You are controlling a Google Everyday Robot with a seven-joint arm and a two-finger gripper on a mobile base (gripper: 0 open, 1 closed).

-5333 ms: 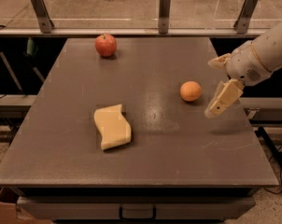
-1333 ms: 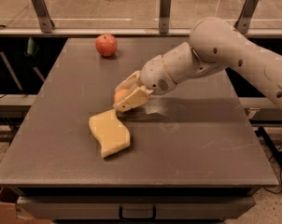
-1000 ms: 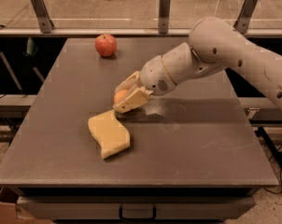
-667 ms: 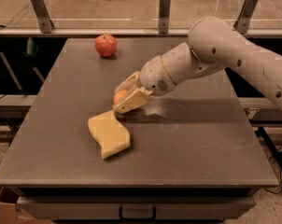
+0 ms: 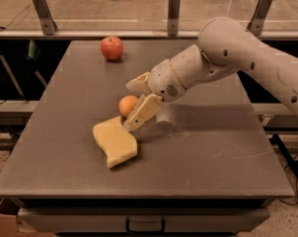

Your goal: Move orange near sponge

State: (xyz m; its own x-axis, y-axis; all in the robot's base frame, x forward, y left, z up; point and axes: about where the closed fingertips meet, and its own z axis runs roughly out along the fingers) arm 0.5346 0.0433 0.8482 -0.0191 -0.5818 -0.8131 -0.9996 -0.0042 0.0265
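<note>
The orange (image 5: 127,104) rests on the table right at the far edge of the pale yellow wavy sponge (image 5: 114,141), almost touching it. My gripper (image 5: 130,107) reaches in from the right with its fingers on either side of the orange. One finger (image 5: 138,84) is behind the fruit and the other (image 5: 144,111) in front of it, its tip over the sponge's edge. The fingers stand apart, wider than the orange, and the gripper is open.
A red apple (image 5: 112,48) sits at the far left of the dark table (image 5: 203,152). My arm (image 5: 238,53) crosses the right side above the table. Metal rail posts (image 5: 173,11) line the far edge.
The front finger has shifted slightly right and down, away from the orange, so more of the fruit shows. The orange has moved left to the sponge's far edge, and the sponge has shifted slightly.
</note>
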